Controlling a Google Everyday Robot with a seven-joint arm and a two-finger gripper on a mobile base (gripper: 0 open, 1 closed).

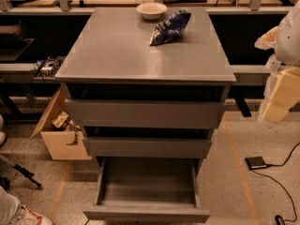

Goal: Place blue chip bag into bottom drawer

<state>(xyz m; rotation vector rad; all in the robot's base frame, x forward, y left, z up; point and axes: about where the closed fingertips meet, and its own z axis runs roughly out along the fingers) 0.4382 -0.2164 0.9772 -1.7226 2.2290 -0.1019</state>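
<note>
The blue chip bag lies crinkled on the grey cabinet top, towards the back right, just in front of the white bowl. The bottom drawer is pulled out towards me and I see nothing inside it. The middle drawer and the top drawer stand slightly out. My gripper hangs at the right edge of the view, beside the cabinet's right side higher than the cabinet top. It is well apart from the bag and holds nothing that I can see.
A white bowl stands at the back of the cabinet top. An open cardboard box sits on the floor to the left. A small black device with a cable lies on the floor to the right. A shoe shows bottom left.
</note>
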